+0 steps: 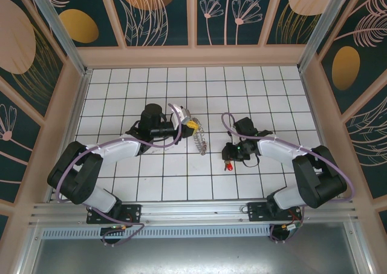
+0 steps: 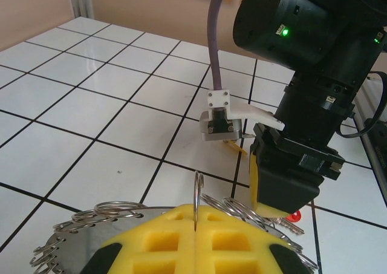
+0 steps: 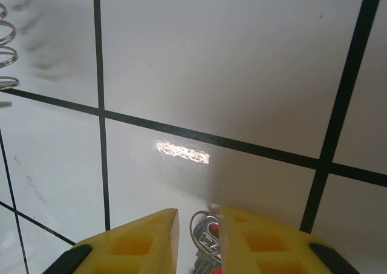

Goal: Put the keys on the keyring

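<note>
My left gripper [image 1: 191, 124] hovers over the middle of the tiled floor, its yellow pads [image 2: 163, 238] shut on one small metal loop [image 2: 198, 195] of the keyring [image 1: 201, 143]. The keyring's flat grey disc [image 2: 84, 250], fringed with loops, hangs below the pads. My right gripper [image 1: 230, 157] points down at the floor to the right of it. The keys [image 3: 207, 236], silver with a red head [image 2: 294, 216], lie on the tile between its yellow fingers [image 3: 145, 244]. The right pad touches them and a sliver of floor shows at the left pad. The jaws stand narrowly apart.
The white tiled floor [image 1: 151, 86] is boxed in by wooden walls [image 1: 193, 56] at the back and on both sides. An aluminium rail [image 1: 193, 210] runs along the near edge. The right arm's wrist and purple cable [image 2: 214, 38] stand close in front of the left gripper.
</note>
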Robot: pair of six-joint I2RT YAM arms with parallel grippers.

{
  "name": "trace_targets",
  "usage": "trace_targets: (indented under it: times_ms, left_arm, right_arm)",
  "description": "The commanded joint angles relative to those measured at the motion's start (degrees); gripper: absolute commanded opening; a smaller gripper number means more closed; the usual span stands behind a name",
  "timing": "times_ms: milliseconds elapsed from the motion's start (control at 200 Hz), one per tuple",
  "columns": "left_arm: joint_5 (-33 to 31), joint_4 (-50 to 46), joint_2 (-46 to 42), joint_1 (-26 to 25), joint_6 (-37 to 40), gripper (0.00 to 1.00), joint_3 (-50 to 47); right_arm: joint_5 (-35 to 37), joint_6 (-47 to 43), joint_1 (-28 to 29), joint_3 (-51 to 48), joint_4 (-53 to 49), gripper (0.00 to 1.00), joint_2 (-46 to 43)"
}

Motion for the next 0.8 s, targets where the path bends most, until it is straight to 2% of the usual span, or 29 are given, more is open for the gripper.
trace_targets:
  times_ms: [0, 495, 661, 796]
  left_arm:
    - [1.7, 2.6, -1.5, -0.1, 0.4, 0.00, 0.7]
    - [2.7, 2.0, -0.7, 0.0, 0.1, 0.00, 1.5]
    - [3.2, 1.9, 0.2, -0.1, -0.3, 0.00, 2.2]
    - [3.4, 2.1, 0.7, -0.1, -0.5, 0.00, 2.5]
  right_arm:
    - [2.2, -0.8, 0.6, 1.4, -1.9, 0.25, 0.9]
    - [4.7, 0.1, 0.7, 1.3, 0.6, 0.09, 0.9]
    - [7.1, 2.2, -0.4, 1.2, 3.3, 0.06, 0.9]
    - [5.9, 2.6, -1.9, 1.3, 4.9, 0.06, 1.5]
